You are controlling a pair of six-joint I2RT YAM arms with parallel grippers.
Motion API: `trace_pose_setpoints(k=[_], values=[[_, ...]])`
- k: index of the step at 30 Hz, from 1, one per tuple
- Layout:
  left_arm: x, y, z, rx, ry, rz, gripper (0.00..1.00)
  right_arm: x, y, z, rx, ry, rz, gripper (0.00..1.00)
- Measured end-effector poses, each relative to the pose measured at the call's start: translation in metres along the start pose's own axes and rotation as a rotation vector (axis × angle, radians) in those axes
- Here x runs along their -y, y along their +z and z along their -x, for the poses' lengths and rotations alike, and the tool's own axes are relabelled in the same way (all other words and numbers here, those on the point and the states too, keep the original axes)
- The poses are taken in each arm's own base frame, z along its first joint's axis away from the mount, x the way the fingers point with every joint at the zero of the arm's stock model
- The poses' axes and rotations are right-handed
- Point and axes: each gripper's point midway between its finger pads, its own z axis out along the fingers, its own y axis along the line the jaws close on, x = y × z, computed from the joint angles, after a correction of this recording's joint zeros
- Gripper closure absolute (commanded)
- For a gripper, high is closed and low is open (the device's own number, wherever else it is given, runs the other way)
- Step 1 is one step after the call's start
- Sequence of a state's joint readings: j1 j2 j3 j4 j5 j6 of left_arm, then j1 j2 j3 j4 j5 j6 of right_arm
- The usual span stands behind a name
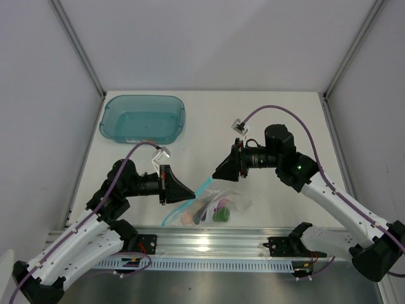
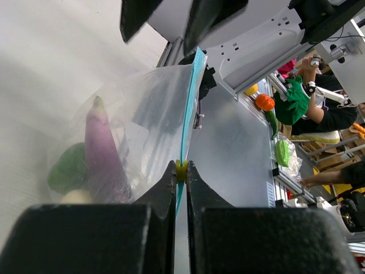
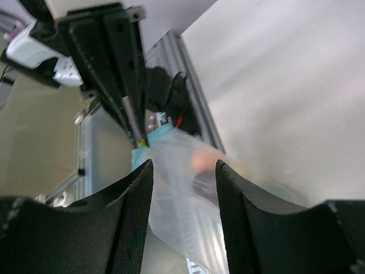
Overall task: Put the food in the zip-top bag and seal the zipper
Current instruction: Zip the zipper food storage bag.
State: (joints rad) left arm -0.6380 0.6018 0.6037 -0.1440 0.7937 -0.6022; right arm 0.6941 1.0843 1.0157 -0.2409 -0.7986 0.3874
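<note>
The clear zip-top bag (image 1: pixel 221 206) hangs from my left gripper over the table's front edge with the food inside. In the left wrist view the bag (image 2: pixel 148 114) shows the purple eggplant (image 2: pixel 100 145), the green pepper (image 2: pixel 68 168) and a pale ball (image 2: pixel 77 197). My left gripper (image 1: pixel 192 194) is shut on the yellow slider (image 2: pixel 181 169) of the light-blue zipper (image 2: pixel 189 103). My right gripper (image 1: pixel 217 174) is open and empty, just above the bag's far end. In the right wrist view the gripper (image 3: pixel 183 171) frames the blurred bag (image 3: pixel 188 194) and a pinkish ball (image 3: pixel 202 160).
A teal translucent tub (image 1: pixel 143 118) stands at the back left. A metal rail (image 1: pixel 209 242) runs along the near edge just below the bag. White walls enclose the table on three sides.
</note>
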Motion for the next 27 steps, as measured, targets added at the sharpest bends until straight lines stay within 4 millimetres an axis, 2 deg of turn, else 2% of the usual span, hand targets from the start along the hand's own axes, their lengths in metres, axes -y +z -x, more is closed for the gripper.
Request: trace_pose_setpoints(k=[4,9,13,18,20,22,24,27], values=[[0.000,0.000,0.000,0.000,0.001,0.000,1.00,0.014,-0.013,0.013,0.051,0.012,-0.081,0.49],[0.000,0.000,0.000,0.000,0.000,0.001,0.99,0.007,-0.016,0.018,0.053,-0.003,-0.054,0.49],[-0.001,0.001,0.000,-0.003,-0.003,0.002,0.99,-0.005,-0.013,0.011,0.015,-0.002,0.013,0.49],[-0.001,0.001,-0.001,-0.007,-0.006,0.000,0.99,-0.021,0.004,-0.010,-0.078,-0.003,0.097,0.49],[-0.001,0.001,-0.001,-0.008,-0.006,0.000,0.99,-0.027,0.011,-0.018,-0.111,-0.004,0.122,0.52],[-0.001,0.001,-0.001,-0.008,-0.006,0.000,0.99,-0.031,0.017,-0.023,-0.137,-0.008,0.141,0.61],[-0.001,0.001,-0.001,-0.008,-0.006,0.000,0.99,-0.032,0.022,-0.025,-0.149,-0.009,0.143,0.68],[-0.001,0.001,-0.001,-0.008,-0.006,-0.001,0.99,-0.029,0.026,-0.028,-0.158,-0.006,0.133,0.73]])
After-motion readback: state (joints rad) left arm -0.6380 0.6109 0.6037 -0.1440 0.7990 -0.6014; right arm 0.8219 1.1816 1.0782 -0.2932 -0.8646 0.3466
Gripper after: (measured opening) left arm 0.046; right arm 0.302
